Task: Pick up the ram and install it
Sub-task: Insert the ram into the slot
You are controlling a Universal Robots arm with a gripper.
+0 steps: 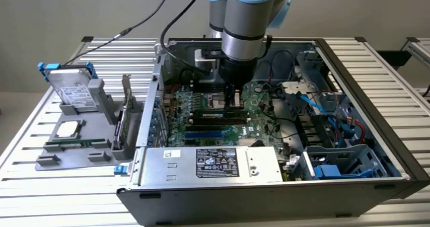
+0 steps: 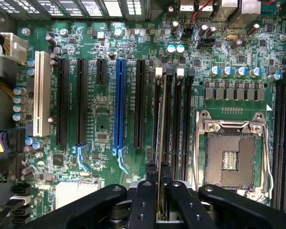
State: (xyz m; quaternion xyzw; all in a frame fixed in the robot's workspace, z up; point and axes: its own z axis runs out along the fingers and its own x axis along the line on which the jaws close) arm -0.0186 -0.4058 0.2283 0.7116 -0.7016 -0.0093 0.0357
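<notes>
housing: open computer case [image 1: 269, 202], on its side on a slatted table [image 1: 40, 197].
board: green motherboard [image 2: 100, 109] on the case floor.
hand: gripper [image 2: 162, 183] down inside the case, fingers closed on the ram [image 2: 164, 124].
stick: the ram edge-on between the fingers, in line with a black memory slot, just beside the processor socket [image 2: 231, 152].
count: one white slot [image 2: 42, 98], one blue slot [image 2: 118, 105], one socket.

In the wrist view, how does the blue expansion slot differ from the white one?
The blue slot sits mid-board among black slots; the white slot sits at the motherboard edge. The blue slot ends in a pale blue latch; the white slot shows none. Both are long, narrow, parallel and empty.
</notes>
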